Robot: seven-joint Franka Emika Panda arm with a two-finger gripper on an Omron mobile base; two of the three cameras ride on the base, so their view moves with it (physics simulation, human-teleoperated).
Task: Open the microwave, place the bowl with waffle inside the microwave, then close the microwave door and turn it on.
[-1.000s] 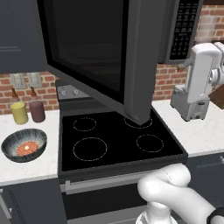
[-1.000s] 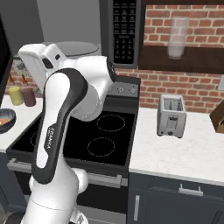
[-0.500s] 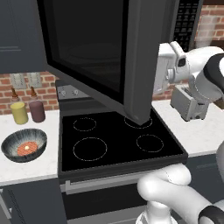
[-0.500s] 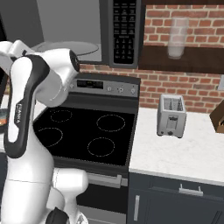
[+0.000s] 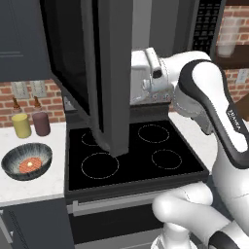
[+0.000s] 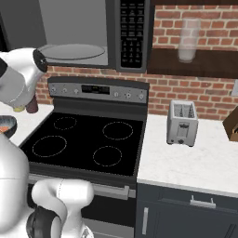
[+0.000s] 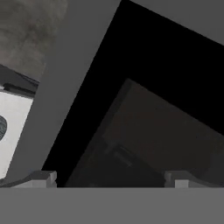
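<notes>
The wide dark grey microwave door [image 5: 104, 73] hangs swung open over the black stove. The robot's tool [image 7: 111, 177], jaws spread wide and empty, faces it. The round grey-blue speckled bowl [image 5: 26, 162] holding the small orange-red waffle [image 5: 30, 164] rests on the white tabletop [image 5: 29, 187] left of the stove.

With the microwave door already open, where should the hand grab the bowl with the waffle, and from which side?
Grip the rim of the round dark grey-blue speckled bowl, coming straight down from above. It sits upright on the white counter left of the black stove; the small orange-red waffle lies centred, leaving the rim free, and yellow and maroon bottles stand behind it.
</notes>
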